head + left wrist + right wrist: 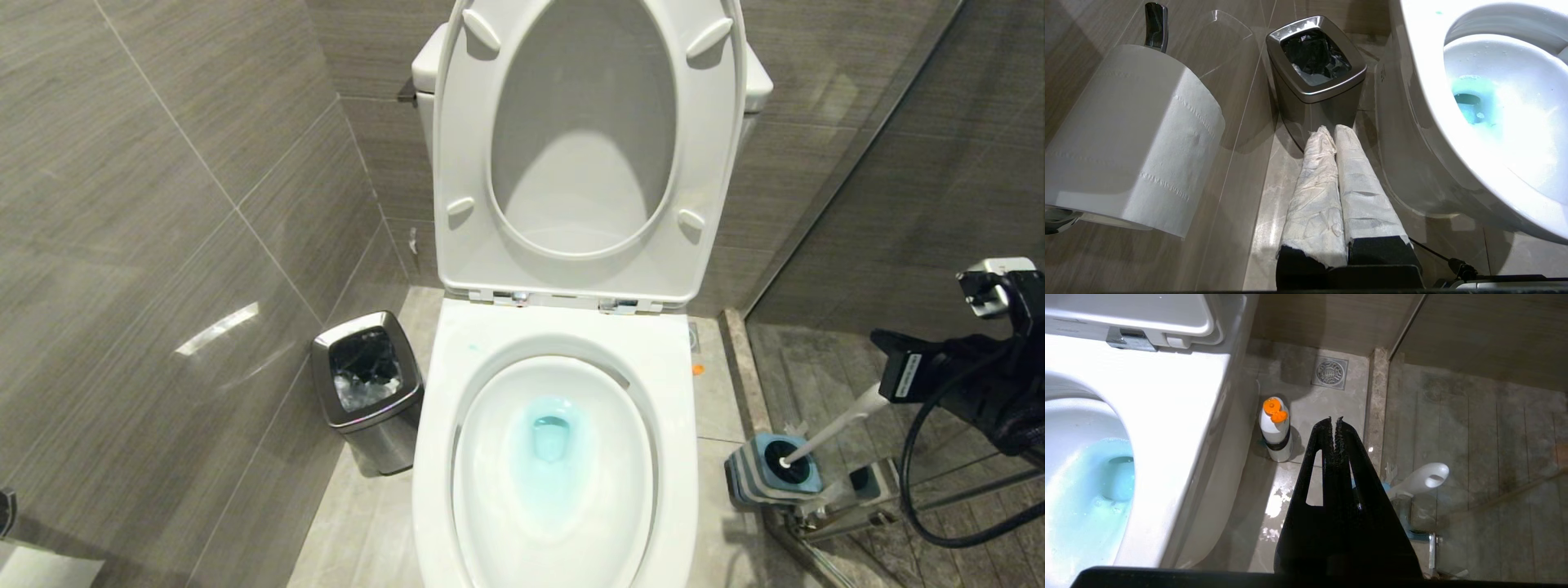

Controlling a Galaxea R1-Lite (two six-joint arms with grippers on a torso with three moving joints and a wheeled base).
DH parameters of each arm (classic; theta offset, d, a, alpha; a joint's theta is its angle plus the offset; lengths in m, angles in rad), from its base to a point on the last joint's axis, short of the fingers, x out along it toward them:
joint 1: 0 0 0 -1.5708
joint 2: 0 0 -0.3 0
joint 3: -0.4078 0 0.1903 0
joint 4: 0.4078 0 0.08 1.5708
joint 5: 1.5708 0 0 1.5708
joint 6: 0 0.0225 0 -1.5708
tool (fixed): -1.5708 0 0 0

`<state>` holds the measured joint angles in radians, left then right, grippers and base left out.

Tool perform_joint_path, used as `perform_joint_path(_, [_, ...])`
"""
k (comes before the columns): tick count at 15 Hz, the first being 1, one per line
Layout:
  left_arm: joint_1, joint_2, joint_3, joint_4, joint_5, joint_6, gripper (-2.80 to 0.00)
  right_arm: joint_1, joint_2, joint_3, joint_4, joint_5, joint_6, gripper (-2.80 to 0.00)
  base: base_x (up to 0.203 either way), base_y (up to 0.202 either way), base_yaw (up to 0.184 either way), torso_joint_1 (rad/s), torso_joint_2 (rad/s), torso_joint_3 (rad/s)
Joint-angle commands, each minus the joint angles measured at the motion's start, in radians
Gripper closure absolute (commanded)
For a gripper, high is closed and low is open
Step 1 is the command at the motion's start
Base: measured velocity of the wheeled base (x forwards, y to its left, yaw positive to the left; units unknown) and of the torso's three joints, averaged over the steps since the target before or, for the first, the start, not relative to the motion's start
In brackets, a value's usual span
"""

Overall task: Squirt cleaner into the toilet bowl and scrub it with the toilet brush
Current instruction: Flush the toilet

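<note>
Risk of an empty grasp: your right gripper [1333, 424] had its jaws together over the toilet brush [824, 433], which stood in its holder [763, 482] right of the toilet bowl [563, 331]. The handle tip showed beside the fingers, so you could not confirm a grip. A skewed pull could tip the holder. Room between bowl and kerb [739, 367] was narrow. Your left gripper [1335, 132], jaws together, sat near the bin [1316, 69].

I see harsh glare washing out the toilet bowl [1167, 396] rim; the wall tiles [163, 245] look dim, perhaps slightly soft.
</note>
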<state>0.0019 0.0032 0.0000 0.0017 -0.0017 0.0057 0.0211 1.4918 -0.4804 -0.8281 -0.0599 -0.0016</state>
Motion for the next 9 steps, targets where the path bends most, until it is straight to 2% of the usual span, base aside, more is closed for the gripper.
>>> perform_joint_path(1, [0.000,0.000,0.000,0.000,0.000,0.000,0.00,0.000,-0.052,0.000,0.049,-0.030,-0.001,0.00,0.000,0.000,0.000,0.000,0.00,0.000])
perform_joint_path(4, [0.000,0.000,0.000,0.000,0.000,-0.001,0.00,-0.001,-0.113,-0.069,0.154,-0.070,0.002,0.00,0.000,0.000,0.000,0.000,0.00,0.000])
perform_joint_path(7, [0.000,0.000,0.000,0.000,0.000,0.000,0.00,-0.001,-0.126,-0.171,0.197,-0.132,0.006,0.00,0.000,0.000,0.000,0.000,0.00,0.000])
perform_joint_path(9, [0.001,0.000,0.000,0.000,0.000,0.000,0.00,-0.001,-0.129,-0.204,0.230,-0.209,0.002,0.00,0.000,0.000,0.000,0.000,0.00,0.000])
